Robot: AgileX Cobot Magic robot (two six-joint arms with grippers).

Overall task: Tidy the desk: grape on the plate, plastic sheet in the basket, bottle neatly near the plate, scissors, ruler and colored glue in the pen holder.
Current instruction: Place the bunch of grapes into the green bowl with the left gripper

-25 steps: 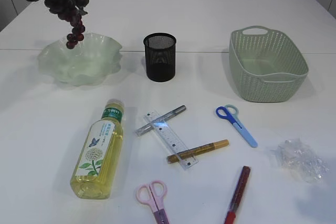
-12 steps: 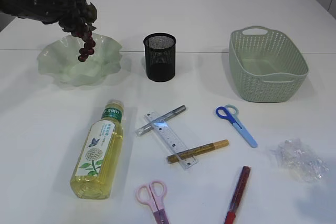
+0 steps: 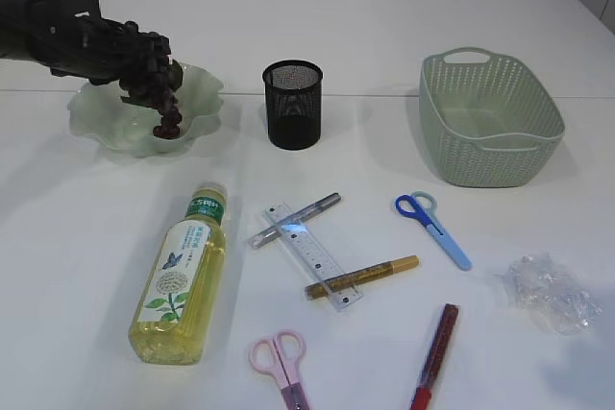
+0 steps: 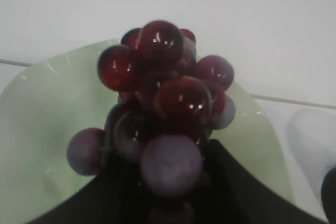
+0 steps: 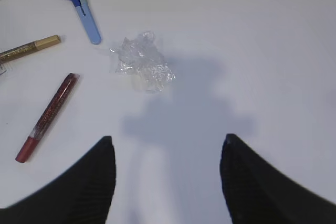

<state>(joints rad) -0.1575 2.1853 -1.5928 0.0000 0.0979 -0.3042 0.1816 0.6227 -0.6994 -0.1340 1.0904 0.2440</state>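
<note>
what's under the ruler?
The ruler lies across a silver pen and a gold pen; both show through the clear plastic. Otherwise bare table.

My black left gripper [image 3: 144,60] reaches in low from the left edge; my black right gripper [image 5: 165,169] hangs with jaws spread wide.
</note>
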